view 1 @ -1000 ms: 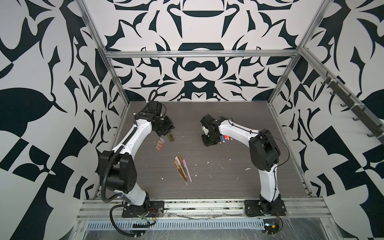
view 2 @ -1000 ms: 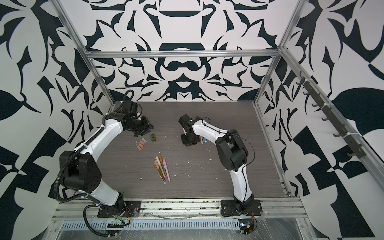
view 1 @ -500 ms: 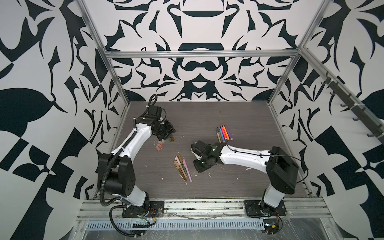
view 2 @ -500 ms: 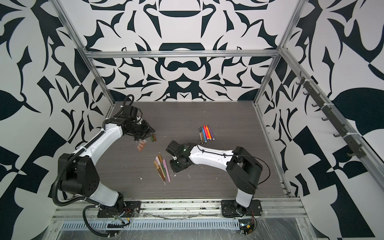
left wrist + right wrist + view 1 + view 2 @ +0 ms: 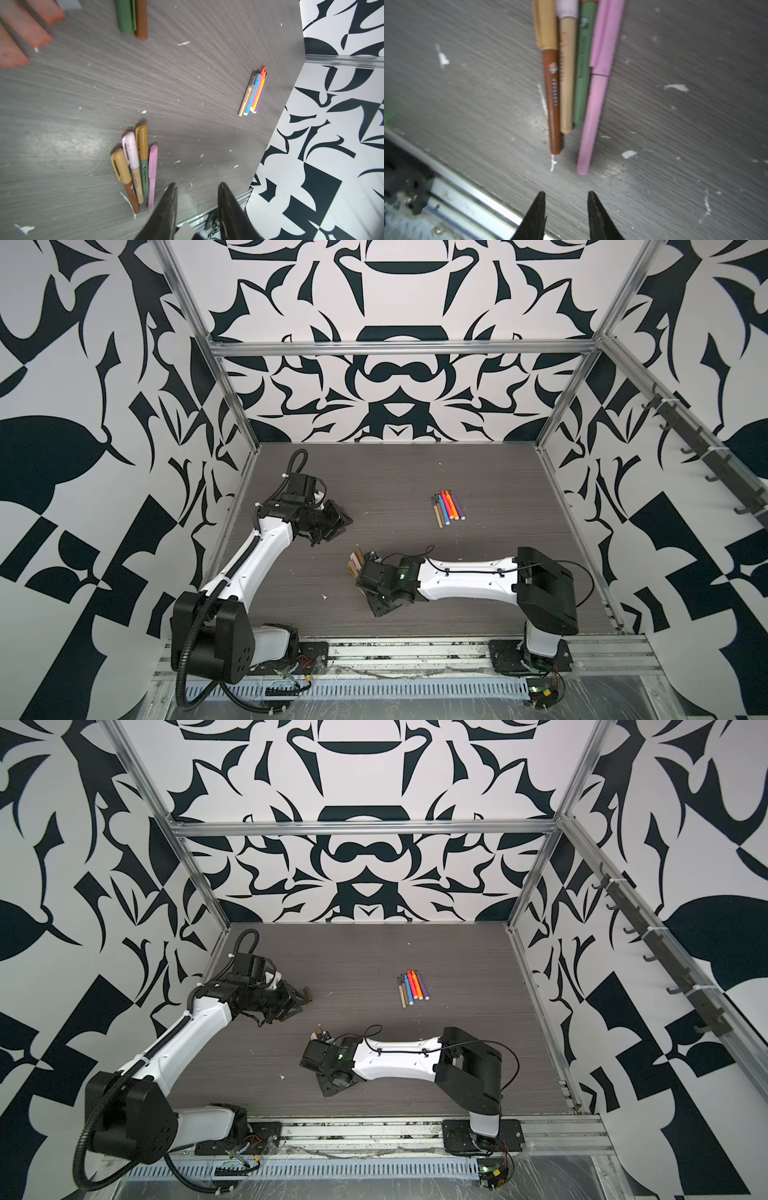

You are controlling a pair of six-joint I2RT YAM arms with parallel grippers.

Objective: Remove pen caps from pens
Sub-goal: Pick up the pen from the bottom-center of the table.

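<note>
The right arm [image 5: 465, 580] is swinging back from the row of bare pens [image 5: 446, 510] lying far right on the worktop [image 5: 395, 472], where it was working a second ago. It is now coming in low over the four capped pens [image 5: 568, 83] near the middle. The right jaws are standing apart with nothing between them. Their tips are hanging just short of the barrel ends of the brown pen [image 5: 554, 104] and the pink pen [image 5: 593, 104]. That is suggesting one pen has just been dealt with and the next is being lined up for a grasp.

The left arm [image 5: 270, 535] is keeping to the far left, where the loose pen caps [image 5: 25, 35] are lying, salmon ones beside a green and a brown one. The left jaws are apart too and are holding nothing.

Four pens are waiting with caps on beside the finished row, so the task is looking a little past halfway, by my reckoning.
</note>
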